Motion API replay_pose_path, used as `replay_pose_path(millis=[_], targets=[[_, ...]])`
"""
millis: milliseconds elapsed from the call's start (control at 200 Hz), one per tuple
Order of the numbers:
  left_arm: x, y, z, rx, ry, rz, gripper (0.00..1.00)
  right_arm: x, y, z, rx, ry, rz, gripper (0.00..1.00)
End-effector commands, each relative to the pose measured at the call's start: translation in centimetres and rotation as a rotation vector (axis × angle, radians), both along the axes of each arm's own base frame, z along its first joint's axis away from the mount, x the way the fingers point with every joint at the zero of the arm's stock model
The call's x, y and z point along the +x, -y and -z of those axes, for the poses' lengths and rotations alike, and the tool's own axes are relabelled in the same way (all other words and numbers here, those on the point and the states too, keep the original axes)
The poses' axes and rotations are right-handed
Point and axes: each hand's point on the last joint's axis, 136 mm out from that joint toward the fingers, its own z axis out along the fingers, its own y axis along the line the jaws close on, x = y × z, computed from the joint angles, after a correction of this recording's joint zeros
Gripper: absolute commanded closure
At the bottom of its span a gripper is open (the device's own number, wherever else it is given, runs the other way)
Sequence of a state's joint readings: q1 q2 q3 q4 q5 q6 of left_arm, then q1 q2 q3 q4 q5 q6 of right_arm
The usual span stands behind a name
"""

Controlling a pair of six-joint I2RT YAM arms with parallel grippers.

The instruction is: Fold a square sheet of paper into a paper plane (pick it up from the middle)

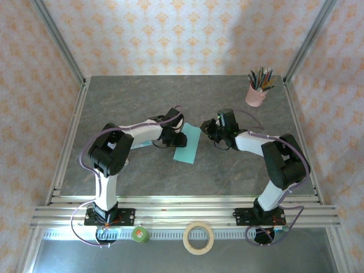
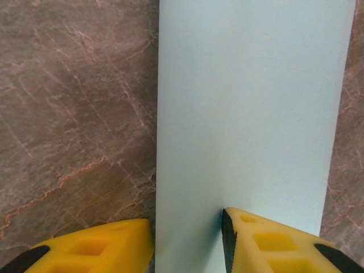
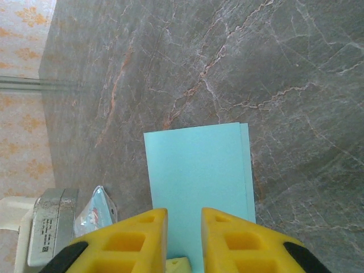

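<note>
The square sheet of paper [image 1: 187, 144] lies flat on the marble table, folded in half into a turquoise rectangle with its two layers slightly offset [image 3: 196, 170]. My left gripper [image 1: 177, 138] sits low at the sheet's left long edge. It is open [image 2: 187, 227]: one yellow finger rests on the table beside the edge and the other is over the paper [image 2: 250, 114]. My right gripper [image 1: 209, 132] hovers at the sheet's right side. Its fingers stand a narrow gap apart [image 3: 184, 213] with nothing between them, and the paper shows below.
A pink cup of pencils [image 1: 256, 94] stands at the back right. A small pale blue printed card [image 3: 94, 210] lies left of the paper, near the left arm. A tape roll [image 1: 198, 238] and a green roll [image 1: 140, 234] sit on the front rail.
</note>
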State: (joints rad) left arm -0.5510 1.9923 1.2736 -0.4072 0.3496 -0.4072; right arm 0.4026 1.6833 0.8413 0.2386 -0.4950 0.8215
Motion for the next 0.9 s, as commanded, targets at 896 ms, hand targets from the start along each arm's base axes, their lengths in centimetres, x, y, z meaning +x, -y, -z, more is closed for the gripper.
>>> replay_pose_path(millis=[896], targets=[[-4.5,-2.6,9.7,0.2,-0.184,0.022,0.53,-2.3,-3.8,2.7,0.013,-0.064,-0.12,0.84]])
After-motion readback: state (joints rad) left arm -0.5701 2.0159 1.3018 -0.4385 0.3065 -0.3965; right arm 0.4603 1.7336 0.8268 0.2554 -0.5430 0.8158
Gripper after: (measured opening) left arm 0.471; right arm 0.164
